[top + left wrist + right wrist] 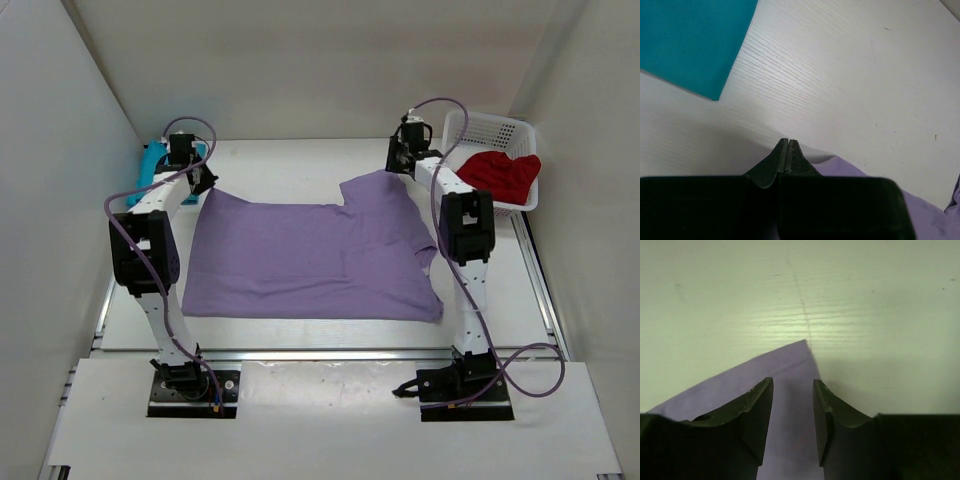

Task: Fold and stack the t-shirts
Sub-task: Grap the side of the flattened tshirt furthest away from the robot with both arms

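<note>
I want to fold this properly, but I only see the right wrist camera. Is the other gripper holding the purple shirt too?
Observer: The left gripper is shut at the far left corner of the pale lavender cloth t-shirt. I cannot tell whether cloth is pinched in it.
Operator: Is the shirt lying flat?
Observer: It is spread out, mostly flat, across the white table.
Operator: Are there any more shirts to fold?
Observer: A deep red cloth t-shirt sits crumpled in the white plastic lattice basket at the far right.
</note>
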`<state>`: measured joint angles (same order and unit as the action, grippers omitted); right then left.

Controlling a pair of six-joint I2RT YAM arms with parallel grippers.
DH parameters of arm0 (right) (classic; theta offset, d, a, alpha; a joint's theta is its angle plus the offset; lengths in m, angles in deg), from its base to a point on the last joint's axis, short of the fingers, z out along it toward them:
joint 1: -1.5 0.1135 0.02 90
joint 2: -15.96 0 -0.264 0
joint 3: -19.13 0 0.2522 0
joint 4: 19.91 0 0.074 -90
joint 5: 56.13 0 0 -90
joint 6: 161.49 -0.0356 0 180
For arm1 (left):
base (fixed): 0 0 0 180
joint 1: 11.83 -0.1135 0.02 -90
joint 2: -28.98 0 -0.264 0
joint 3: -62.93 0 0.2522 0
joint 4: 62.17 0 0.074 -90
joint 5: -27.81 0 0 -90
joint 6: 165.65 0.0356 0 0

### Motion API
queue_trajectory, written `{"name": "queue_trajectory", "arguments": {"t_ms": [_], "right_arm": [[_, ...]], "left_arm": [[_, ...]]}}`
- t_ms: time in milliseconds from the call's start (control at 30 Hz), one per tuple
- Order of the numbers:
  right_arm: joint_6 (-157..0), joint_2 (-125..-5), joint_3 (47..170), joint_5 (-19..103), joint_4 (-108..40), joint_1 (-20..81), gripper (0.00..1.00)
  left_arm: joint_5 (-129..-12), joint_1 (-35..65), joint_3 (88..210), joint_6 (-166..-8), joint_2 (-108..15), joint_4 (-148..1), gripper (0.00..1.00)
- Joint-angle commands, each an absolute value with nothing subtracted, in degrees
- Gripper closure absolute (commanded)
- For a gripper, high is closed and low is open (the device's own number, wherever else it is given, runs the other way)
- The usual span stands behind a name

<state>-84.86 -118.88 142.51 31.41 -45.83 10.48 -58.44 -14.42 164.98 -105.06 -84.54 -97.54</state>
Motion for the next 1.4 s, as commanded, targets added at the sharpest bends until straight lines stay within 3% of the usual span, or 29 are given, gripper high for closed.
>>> {"name": "queue_trajectory", "arguments": {"t_ms": [0,200,467,667,767,833,967,1133,1367], "right_arm": [[-81.1,-125.3,157.3,26.7,-56.8,10.5,0.64],[-81.1,-137.9,179.5,26.7,-68.6,9.3,0.64],[-82.1,-136.5,176.6,29.6,-67.4,9.1,0.63],[-81.3,-136.7,176.5,32.3,-67.1,9.5,0.81],[-81.3,-137.1,177.0,33.0,-66.9,9.3,0.98],[-81.7,-136.9,179.2,33.0,-68.9,10.0,1.00],[-81.0,-132.1,181.9,36.8,-70.8,10.1,0.99],[-79.6,-124.1,183.4,42.8,-83.8,9.5,1.00],[-76.9,-109.7,169.8,37.0,-86.7,12.5,1.00]], "left_arm": [[-60.0,-14.0,164.3,-105.8,-81.7,-95.7,1.00],[-61.0,-13.6,164.8,-105.9,-83.7,-96.1,1.00],[-61.1,-13.9,165.8,-105.7,-84.5,-96.3,1.00],[-60.7,-13.9,165.4,-105.4,-83.7,-96.0,1.00],[-60.7,-13.9,164.6,-105.4,-83.3,-95.5,1.00],[-60.4,-13.7,164.1,-105.4,-83.2,-95.4,1.00],[-61.1,-14.1,163.7,-106.3,-82.6,-94.9,1.00],[-63.6,-14.6,161.7,-109.8,-80.8,-92.3,1.00],[-66.1,-15.3,154.1,-111.0,-75.4,-89.4,1.00]]}}
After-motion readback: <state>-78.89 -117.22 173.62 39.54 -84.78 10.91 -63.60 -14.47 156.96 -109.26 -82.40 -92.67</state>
